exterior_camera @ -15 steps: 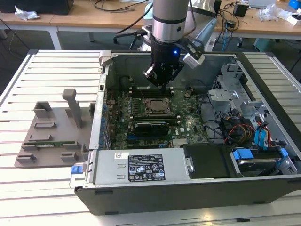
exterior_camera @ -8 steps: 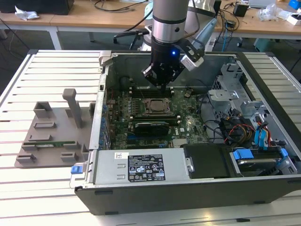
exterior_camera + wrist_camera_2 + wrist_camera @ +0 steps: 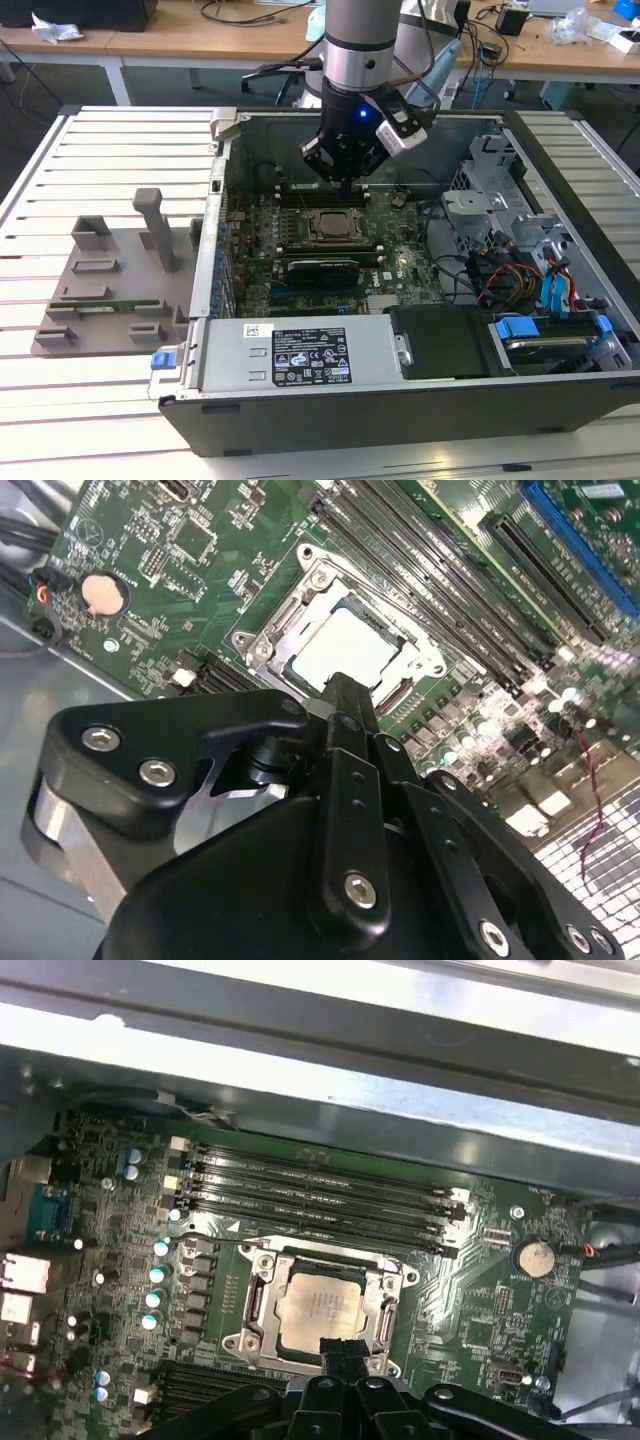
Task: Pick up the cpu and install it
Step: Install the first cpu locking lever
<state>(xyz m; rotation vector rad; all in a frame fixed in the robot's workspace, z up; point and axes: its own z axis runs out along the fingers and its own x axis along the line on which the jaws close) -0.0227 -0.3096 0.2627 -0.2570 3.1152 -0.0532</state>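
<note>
Just above the socket frame (image 3: 255, 1305), the gripper (image 3: 345, 692) hangs with its fingers pressed together and nothing between them. Its tip is over one edge of the cpu (image 3: 345, 645), which lies flat inside that frame, on the green board (image 3: 110, 1230) beside the long memory slots (image 3: 320, 1190), within the open computer case (image 3: 400, 415).

Bright, even room light w/ soft shadows; glare whitens cpu (image 3: 345, 645) top & case wall (image 3: 300, 1070).

The arm (image 3: 362, 40) hangs vertical, its gripper (image 3: 344, 180) pointing down, closed.
</note>
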